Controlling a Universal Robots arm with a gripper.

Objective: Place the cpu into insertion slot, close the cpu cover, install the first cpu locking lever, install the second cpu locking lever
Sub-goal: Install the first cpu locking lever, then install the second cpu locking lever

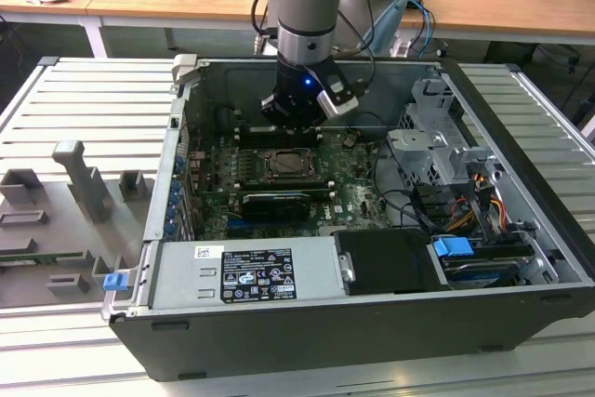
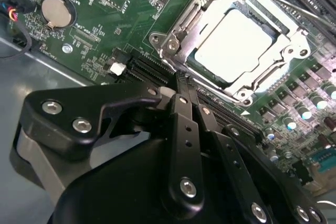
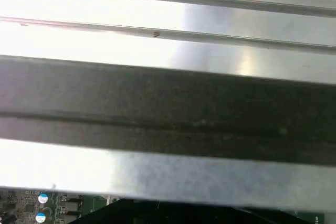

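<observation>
Pincer above the socket, chip already seated, cover down

Pincer: black fingers drawn together with nothing between them, tip hovering just beside the socket's near corner in the second wrist view; in the exterior view the same pincer hangs inside the open computer case, just behind the socket. Chip: flat, pale, lying square in the socket. Cover: silvery frame lying flat around the chip, apparently closed. Lever: thin rod across the far side, seemingly unlatched. Judgement: for the lever step, press with the clenched tip on the rod's free end, sweep down and under its hook, keeping clear of the green board.
</observation>
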